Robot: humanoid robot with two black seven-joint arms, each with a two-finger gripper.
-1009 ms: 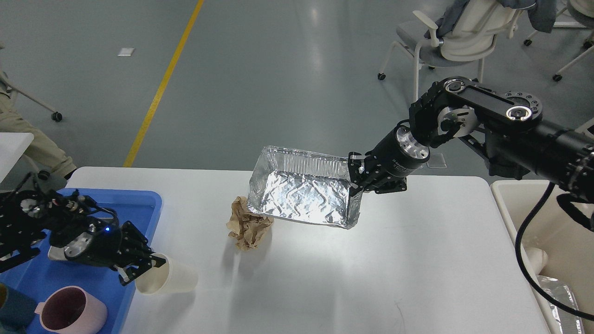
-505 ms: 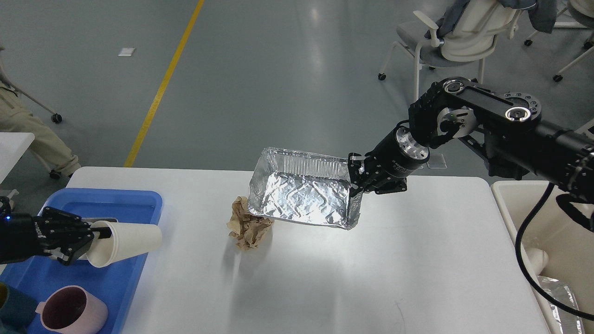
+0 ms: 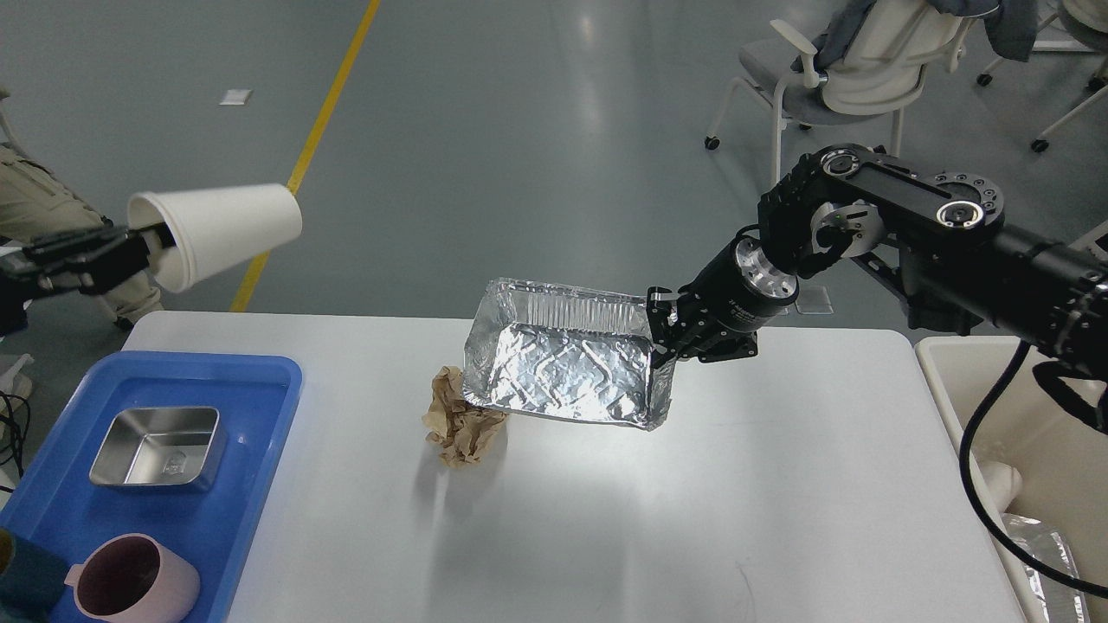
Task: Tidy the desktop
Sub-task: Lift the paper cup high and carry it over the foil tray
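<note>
While left hand (image 3: 154, 244) grips white paper cup (image 3: 216, 232) high above blue tray (image 3: 260, 381), right hand (image 3: 665, 333) pinches foil pan (image 3: 563, 363) rim, tilted over tabletop (image 3: 692, 502) by crumpled paper (image 3: 459, 420).

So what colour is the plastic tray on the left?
Blue plastic tray, clearest in the head view.

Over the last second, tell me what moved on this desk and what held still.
The left gripper carried the white paper cup from low at the blue tray's edge up and back, now high beyond the desktop's far left corner, uncovering the steel dish. The right gripper stayed clamped on the foil tray's rim, barely shifting. The crumpled brown paper and pink cup did not move.
</note>
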